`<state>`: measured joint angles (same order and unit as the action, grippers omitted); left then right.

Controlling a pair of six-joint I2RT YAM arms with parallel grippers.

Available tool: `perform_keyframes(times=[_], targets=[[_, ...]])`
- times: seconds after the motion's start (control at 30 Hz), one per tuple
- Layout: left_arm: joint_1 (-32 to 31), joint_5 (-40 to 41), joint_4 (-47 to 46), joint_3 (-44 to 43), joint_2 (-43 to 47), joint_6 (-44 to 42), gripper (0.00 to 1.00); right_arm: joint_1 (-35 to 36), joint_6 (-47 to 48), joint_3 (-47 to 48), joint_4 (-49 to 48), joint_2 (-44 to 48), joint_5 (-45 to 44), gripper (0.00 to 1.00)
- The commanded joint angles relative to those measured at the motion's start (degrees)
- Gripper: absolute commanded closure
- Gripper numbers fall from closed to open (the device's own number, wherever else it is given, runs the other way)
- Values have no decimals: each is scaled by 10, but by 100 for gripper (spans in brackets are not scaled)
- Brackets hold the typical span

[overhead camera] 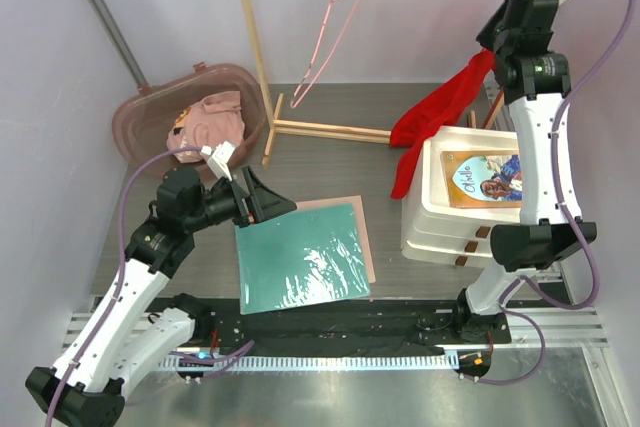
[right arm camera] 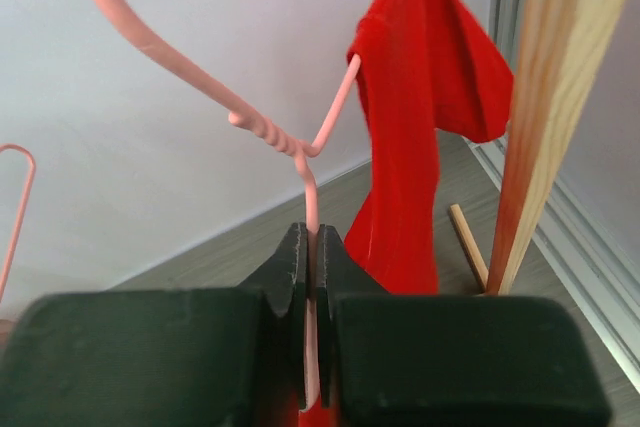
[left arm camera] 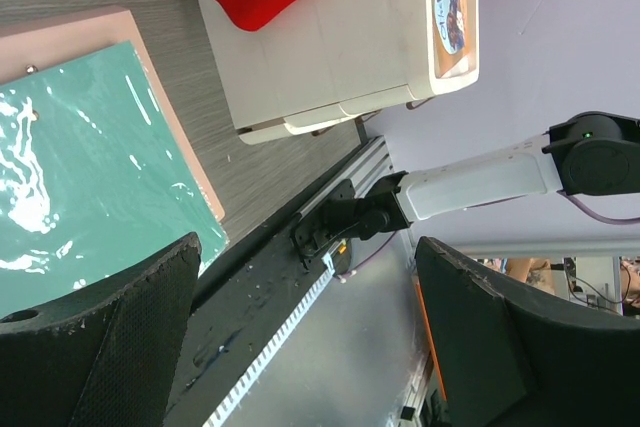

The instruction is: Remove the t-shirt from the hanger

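Zero gap: right gripper [right arm camera: 312,252] on hanger [right arm camera: 270,135]

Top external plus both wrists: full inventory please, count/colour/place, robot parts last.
rack: 1, light wood, far side
drawer unit: 1, white, right
t-shirt: 1, red, far right, lower end on the drawer unit
held hanger: 1, pink, one end inside the t-shirt
spare hanger: 1, pink, bare, hooked atop the rack
tub: 1, brownish pink, far left
clothing: pile, pink, in the tub
book: 1, multicoloured, on the drawer unit
board: 1, pink, centre
sheet: 1, teal, on the board
left arm: 1, black/white, jaws open, empty, by the sheet's far left corner
right arm: 1, black/white, raised, jaws shut on the held hanger
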<state>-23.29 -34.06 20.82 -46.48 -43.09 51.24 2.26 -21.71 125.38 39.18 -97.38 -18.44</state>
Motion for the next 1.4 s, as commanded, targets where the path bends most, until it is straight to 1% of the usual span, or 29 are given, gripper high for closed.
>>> perform_keyframes(times=[0.0, 0.1, 0.2, 0.23, 0.3, 0.33, 0.43, 0.5, 0.53, 0.6, 0.63, 0.7, 0.8, 1.0, 1.17, 1.37], targets=[[-3, 0, 3, -13, 8, 4, 13, 41, 50, -3, -29, 5, -111, 99], [-3, -2, 6, -12, 10, 4, 13, 53, 61, -29, -54, 14, -142, 99], [-3, 2, 12, -12, 15, 3, 13, 60, 73, -104, -134, 49, -140, 99], [-3, 5, 15, -13, 16, 3, 13, 63, 79, -165, -207, 62, -137, 99], [-3, 4, 21, -14, 17, 3, 13, 71, 103, -230, -289, 104, -135, 99], [-3, 7, 24, -16, 17, 3, 13, 73, 112, -289, -371, 114, -131, 99], [-3, 7, 33, -20, 20, 5, 13, 74, 137, -354, -478, 134, -117, 99], [-3, 8, 42, -24, 23, 5, 14, 75, 160, -377, -521, 138, -112, 99], [-2, 8, 47, -28, 24, 5, 13, 75, 166, -398, -560, 140, -110, 99], [-3, 12, 59, -32, 26, 4, 14, 75, 180, -418, -597, 146, -106, 99], [-3, 13, 62, -36, 27, 4, 14, 75, 182, -436, -633, 148, -105, 99], [-2, 17, 70, -37, 30, 4, 14, 75, 190, -451, -663, 149, -96, 99], [-3, 22, 79, -41, 35, 4, 14, 75, 208, -479, -740, 147, -78, 99], [-3, 29, 90, -40, 40, 4, 14, 76, 236, -480, -808, 131, -61, 99], [-3, 28, 92, -42, 36, 4, 14, 76, 241, -460, -828, 117, -71, 99], [-3, 29, 92, -47, 31, 3, 14, 78, 261, -446, -863, 97, -63, 99]])
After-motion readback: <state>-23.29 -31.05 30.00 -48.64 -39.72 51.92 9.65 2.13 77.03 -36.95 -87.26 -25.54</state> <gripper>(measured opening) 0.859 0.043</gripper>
